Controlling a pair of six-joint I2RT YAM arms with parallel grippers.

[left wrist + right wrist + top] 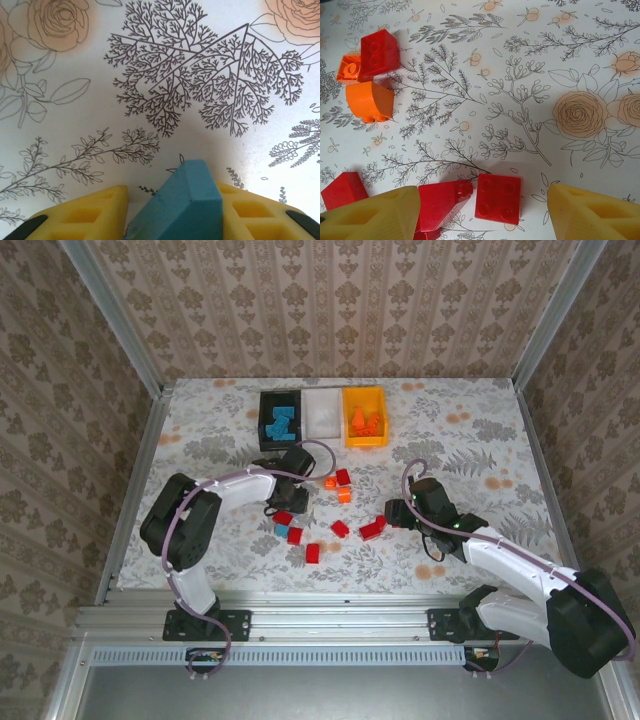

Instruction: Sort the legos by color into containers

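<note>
Slipping is the risk: the left end effector grasps a blue brick held corner-up between its pads, so the brick may twist free before reaching the black bin ahead of it. The right end effector hangs released over a square red brick, with a slanted red brick by its left pad, which could lead to a double pick. How much of each pad bears on the blue brick is cut off.

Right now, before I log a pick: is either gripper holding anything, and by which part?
The left gripper pinches a blue brick by its sides; the right gripper holds nothing.
</note>
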